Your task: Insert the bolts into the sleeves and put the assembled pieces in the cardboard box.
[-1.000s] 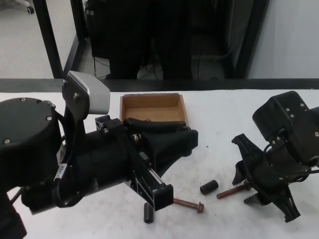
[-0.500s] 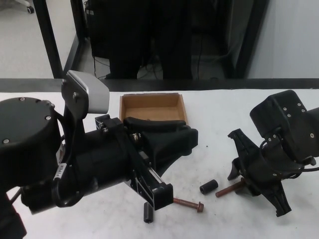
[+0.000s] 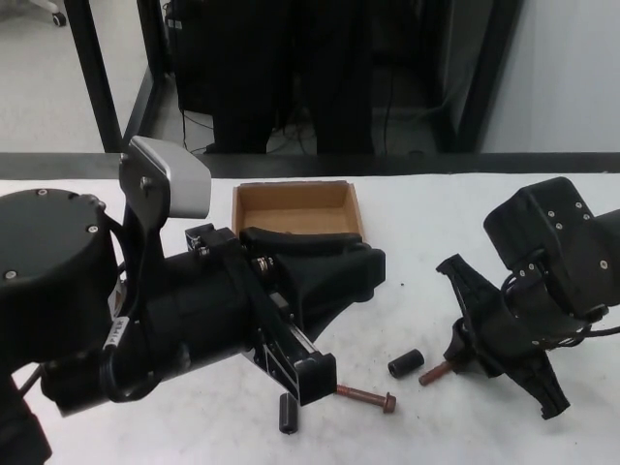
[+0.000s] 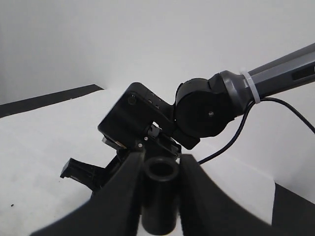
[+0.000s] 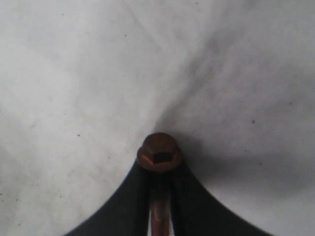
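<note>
High view: an open cardboard box (image 3: 295, 208) sits at upper centre of a white bench (image 3: 426, 242). The left arm spans the lower left with a black sleeve (image 3: 289, 415) at its tip, and a spare bolt (image 3: 366, 395) and a second sleeve (image 3: 406, 364) lie at lower centre. At the right, the right gripper (image 3: 470, 356) holds a copper-coloured bolt (image 3: 436, 372) low over the bench.

Left wrist view: the left gripper (image 4: 160, 172) is clamped on its sleeve, whose bore faces up, probably so a bolt can slide in.

Right wrist view: the right gripper's jaws pinch the bolt's shank just behind the hexagonal head, and no writing is legible anywhere.
</note>
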